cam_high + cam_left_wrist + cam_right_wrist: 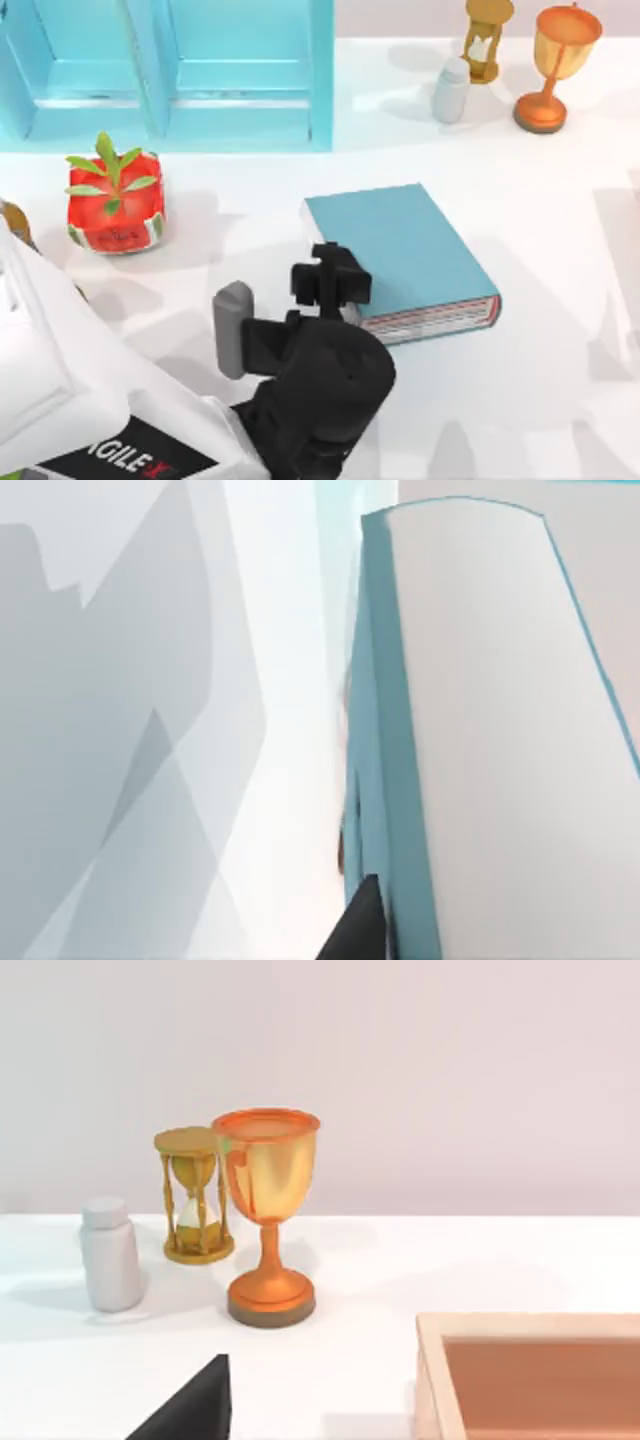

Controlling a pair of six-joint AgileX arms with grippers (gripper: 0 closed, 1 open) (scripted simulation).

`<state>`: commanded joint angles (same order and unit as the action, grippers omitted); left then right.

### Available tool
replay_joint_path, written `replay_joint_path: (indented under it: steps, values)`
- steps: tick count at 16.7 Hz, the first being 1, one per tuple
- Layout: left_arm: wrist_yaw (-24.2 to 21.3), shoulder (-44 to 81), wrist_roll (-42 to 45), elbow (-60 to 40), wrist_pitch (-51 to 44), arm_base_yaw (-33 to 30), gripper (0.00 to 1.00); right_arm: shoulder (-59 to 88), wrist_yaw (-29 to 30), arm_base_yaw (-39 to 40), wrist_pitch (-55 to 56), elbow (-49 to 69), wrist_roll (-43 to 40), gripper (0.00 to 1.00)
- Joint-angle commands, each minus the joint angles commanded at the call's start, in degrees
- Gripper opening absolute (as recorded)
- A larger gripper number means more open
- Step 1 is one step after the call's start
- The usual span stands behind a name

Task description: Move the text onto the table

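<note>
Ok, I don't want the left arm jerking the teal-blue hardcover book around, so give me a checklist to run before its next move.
1. Teal-blue hardcover book lying flat on the plain white table: no, it is tilted at the left gripper.
2. Left gripper at the book's near-left corner: ok.
3. Left fingers open or shut on the cover: cannot tell.
4. Red tomato-shaped box standing apart from the book: ok.
5. White bottle, golden hourglass and orange goblet well behind the book: ok.
6. Light-blue cabinet apart from the book: ok.
</note>
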<state>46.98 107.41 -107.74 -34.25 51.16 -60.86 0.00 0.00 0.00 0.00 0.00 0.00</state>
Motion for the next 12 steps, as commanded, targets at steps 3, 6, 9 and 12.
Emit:
replay_joint_path:
  steps: [3,6,9,12]
  values:
    - [0.00,0.00,0.00,0.00,0.00,0.00,0.60,0.00,0.00,0.00,0.00,0.00,0.00,1.00]
    - [0.00,0.00,0.00,0.00,0.00,0.00,0.83,0.00,0.00,0.00,0.00,0.00,0.00,1.00]
    - [0.00,0.00,0.00,0.00,0.00,0.00,1.00,0.00,0.00,0.00,0.00,0.00,0.00,1.00]
    - [0.00,0.00,0.00,0.00,0.00,0.00,1.00,0.00,0.00,0.00,0.00,0.00,0.00,1.00]
